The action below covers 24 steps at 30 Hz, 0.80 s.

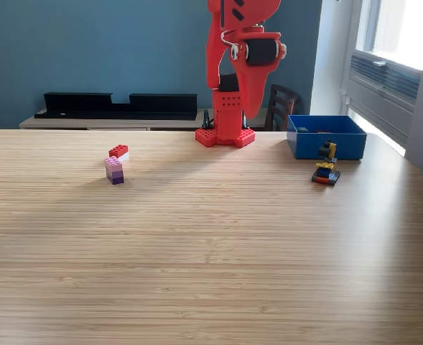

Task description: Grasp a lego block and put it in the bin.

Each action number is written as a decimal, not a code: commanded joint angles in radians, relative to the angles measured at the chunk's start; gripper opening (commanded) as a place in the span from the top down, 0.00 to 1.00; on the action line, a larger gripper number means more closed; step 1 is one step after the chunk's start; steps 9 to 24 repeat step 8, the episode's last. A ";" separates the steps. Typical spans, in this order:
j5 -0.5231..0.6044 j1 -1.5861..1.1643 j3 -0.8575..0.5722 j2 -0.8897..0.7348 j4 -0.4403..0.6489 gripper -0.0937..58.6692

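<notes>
The red arm [241,57] is folded upright over its base [225,135] at the back middle of the table. Its gripper [214,80] points down beside the arm, high above the table and far from every block; I cannot tell how its jaws stand. The blue bin [326,136] sits at the back on the exterior view's right, with small pieces inside. A red and white lego block [118,152] and a pink and purple stack [114,170] lie at the left. A yellow, black and red stack [326,174] lies just in front of the bin.
Behind the wooden table [211,259] are a low sideboard with black trays [118,105], a dark chair [281,100] and a window at the right.
</notes>
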 commanded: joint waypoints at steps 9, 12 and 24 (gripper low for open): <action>0.054 0.173 0.023 0.023 -0.158 1.00; 0.054 0.173 0.023 0.023 -0.158 1.00; 0.054 0.173 0.023 0.023 -0.158 1.00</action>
